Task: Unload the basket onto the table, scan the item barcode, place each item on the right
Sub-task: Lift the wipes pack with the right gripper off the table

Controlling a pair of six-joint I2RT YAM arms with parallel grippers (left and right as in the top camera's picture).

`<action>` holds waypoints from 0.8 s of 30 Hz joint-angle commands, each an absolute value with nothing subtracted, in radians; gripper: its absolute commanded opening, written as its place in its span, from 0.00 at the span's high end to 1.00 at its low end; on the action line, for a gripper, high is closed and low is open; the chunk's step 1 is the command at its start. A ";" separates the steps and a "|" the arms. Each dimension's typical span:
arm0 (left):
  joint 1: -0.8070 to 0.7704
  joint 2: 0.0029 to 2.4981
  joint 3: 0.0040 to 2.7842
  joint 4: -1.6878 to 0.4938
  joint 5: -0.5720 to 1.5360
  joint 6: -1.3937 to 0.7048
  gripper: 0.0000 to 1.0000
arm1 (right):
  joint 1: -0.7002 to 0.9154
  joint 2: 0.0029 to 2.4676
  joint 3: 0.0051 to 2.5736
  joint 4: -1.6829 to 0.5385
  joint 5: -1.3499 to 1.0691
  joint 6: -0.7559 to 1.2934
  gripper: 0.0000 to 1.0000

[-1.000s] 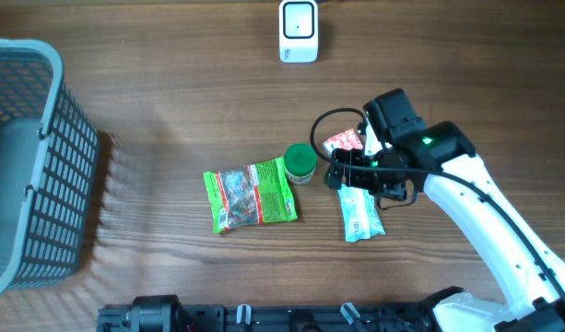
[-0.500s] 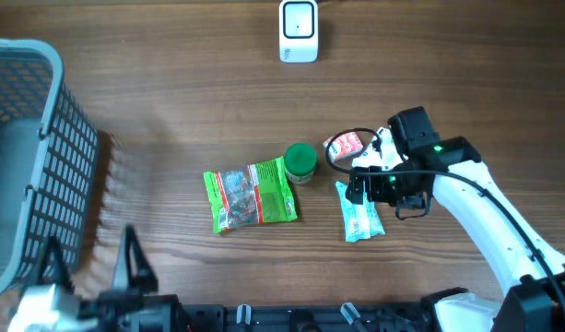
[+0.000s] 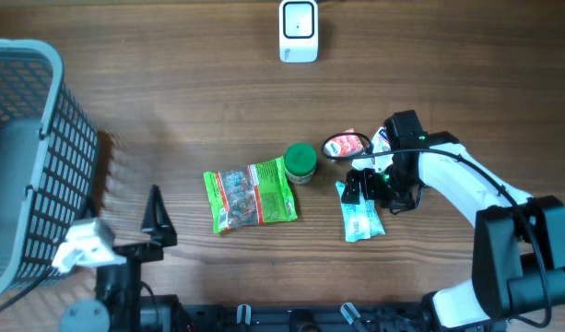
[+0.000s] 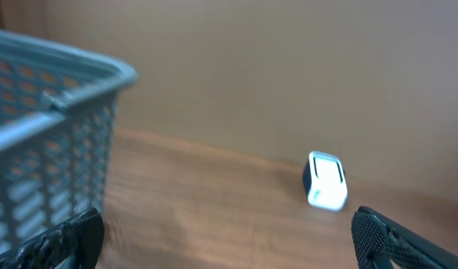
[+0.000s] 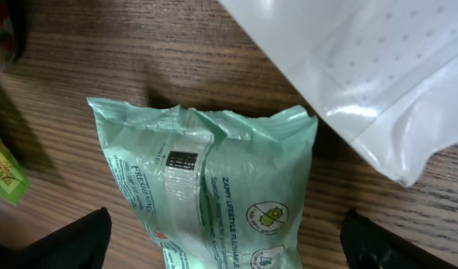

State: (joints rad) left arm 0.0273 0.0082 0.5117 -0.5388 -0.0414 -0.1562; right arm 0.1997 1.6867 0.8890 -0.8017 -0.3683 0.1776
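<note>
Both pairs of jaws apart; right gripper [image 3: 375, 188] apparently lower over mint-green packet [image 5: 214, 187], left gripper [image 4: 229, 245] newly in view

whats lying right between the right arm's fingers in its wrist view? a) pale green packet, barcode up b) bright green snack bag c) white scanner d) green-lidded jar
a: the right wrist view shows the pale green packet lying flat between the open fingers, with its barcode facing up.
</note>
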 commanded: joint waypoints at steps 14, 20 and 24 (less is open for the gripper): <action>0.031 0.005 0.364 -0.539 0.090 -0.162 0.00 | 0.202 1.769 0.886 -0.807 -0.646 0.104 0.96; 0.031 0.005 0.363 -0.514 0.242 -0.029 0.00 | 0.202 1.697 1.008 -0.981 -0.719 0.104 0.96; 0.031 0.005 0.361 -0.501 0.264 -0.015 0.00 | 0.202 1.571 1.053 -1.035 -0.719 0.110 0.96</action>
State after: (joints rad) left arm 0.0273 0.0082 0.3748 -0.5083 0.2005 -0.0711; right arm 0.1955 1.6920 1.0016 -1.0142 -0.6666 0.1253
